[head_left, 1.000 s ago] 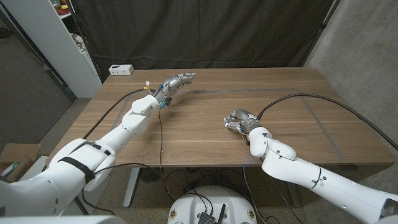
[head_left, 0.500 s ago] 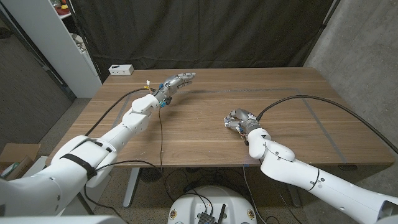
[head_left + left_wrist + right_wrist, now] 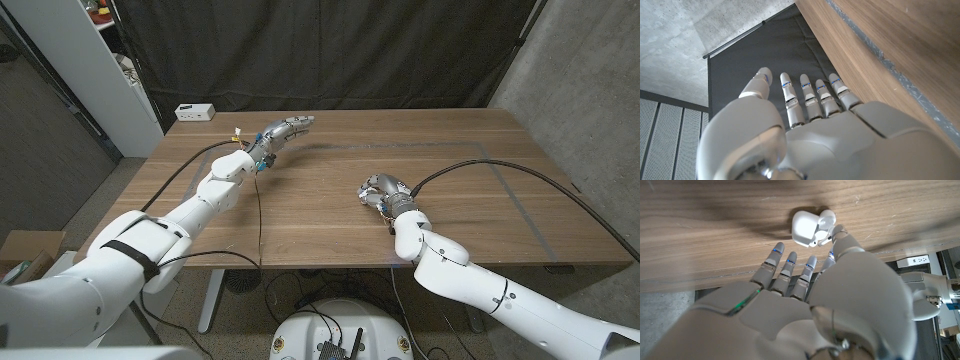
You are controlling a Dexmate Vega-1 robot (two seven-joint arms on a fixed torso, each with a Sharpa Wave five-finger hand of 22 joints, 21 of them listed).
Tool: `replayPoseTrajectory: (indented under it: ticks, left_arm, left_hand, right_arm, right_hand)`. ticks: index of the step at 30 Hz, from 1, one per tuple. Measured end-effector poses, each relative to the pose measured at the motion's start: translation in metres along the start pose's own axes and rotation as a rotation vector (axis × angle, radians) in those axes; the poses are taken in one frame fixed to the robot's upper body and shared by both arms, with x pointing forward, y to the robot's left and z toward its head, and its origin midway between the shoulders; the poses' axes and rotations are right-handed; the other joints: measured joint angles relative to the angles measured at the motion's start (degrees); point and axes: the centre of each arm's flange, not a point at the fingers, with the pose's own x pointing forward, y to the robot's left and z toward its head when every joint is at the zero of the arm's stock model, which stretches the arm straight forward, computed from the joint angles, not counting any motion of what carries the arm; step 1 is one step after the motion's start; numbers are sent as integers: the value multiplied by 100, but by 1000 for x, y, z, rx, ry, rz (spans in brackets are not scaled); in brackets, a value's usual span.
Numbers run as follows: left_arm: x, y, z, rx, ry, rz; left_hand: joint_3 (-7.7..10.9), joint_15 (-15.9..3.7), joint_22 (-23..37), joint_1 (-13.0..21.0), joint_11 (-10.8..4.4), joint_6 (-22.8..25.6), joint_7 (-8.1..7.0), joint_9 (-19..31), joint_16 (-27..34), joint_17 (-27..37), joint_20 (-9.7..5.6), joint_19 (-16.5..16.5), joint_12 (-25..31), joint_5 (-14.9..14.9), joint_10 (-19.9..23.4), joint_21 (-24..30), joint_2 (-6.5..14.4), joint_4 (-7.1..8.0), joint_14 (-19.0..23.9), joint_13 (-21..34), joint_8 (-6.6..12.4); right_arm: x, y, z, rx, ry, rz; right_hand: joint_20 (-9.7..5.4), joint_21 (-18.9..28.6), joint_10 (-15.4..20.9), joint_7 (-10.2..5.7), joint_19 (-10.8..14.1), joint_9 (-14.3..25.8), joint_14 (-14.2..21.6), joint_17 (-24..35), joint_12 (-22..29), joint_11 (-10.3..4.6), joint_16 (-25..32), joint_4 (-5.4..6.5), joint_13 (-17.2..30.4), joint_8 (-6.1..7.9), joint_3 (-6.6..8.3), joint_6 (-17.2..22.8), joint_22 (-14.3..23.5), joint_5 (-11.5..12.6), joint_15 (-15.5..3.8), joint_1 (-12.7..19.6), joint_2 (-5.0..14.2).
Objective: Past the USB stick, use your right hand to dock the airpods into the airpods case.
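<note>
I have the right hand (image 3: 384, 191) out near the middle of the worktop (image 3: 470, 210), fingers bent over something I can't make out from the head camera because the hand covers it. The right wrist camera fills that gap: the white airpods case (image 3: 803, 228) lies on the wood with its lid (image 3: 826, 218) swung open, just beyond my fingertips (image 3: 777, 248). A small white piece with a dark tip (image 3: 816, 242) shows right at the case's edge, beside my thumb (image 3: 838, 231). I take it for an earbud, though I can't say whether it is seated, half in, or lying against the case. The fingers are spread and only lightly curled. I see nothing between them, but the thumb tip sits so near that white piece that I cannot tell if it is pinching or merely beside it.

I judge the case is lying open-side toward the hand so an earbud can be pushed in from that side, and the hand is held low and close for a short, fine move.

The left hand (image 3: 284, 129) is parked at the far part of the worktop, fingers straight and together and holding nothing, well apart from the work so it stays out of the way. No USB stick is identifiable to me.
</note>
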Motion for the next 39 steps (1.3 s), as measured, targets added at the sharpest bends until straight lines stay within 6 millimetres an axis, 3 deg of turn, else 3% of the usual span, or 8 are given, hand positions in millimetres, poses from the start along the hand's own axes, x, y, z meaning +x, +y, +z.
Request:
replayPoseTrajectory:
  ticks: [8,19,31,39]
  left_arm:
    - [5,1,1,0,4,-7]
    - [10,-1,6,14,3,-24]
    - [18,-2,13,32,8,-47]
    - [21,-3,14,38,13,-59]
  left_hand:
    - [0,0,0,22,0,0,0,0,0,0,0,0,0,0,0,0,22,0,0,-14,0]
    - [0,0,0,22,0,0,0,0,0,0,0,0,0,0,0,0,22,0,0,3,0]
    - [0,0,0,22,0,0,0,0,0,0,0,0,0,0,0,0,22,0,0,-14,0]
    - [1,0,0,22,0,0,0,0,0,0,0,0,0,0,0,0,22,0,0,-11,0]
  right_arm:
    - [-2,6,-1,34,20,-11]
    - [-8,13,0,134,53,-152]
    - [-14,23,-1,207,84,-232]
    - [-16,29,-2,233,100,-238]
  right_hand:
    - [0,0,0,21,0,27,0,-5,0,0,0,1,0,44,0,-21,0,0,0,31,-31]
    - [30,0,-21,49,30,27,0,-5,0,21,0,2,27,44,-1,-49,-1,0,0,65,-57]
    - [30,0,-114,49,30,26,0,-4,-58,112,-23,-22,27,44,-26,-50,-1,0,0,106,-61]
    - [52,0,-187,49,9,26,-102,-4,-107,83,-67,-38,54,44,-42,-50,-2,0,2,129,-83]
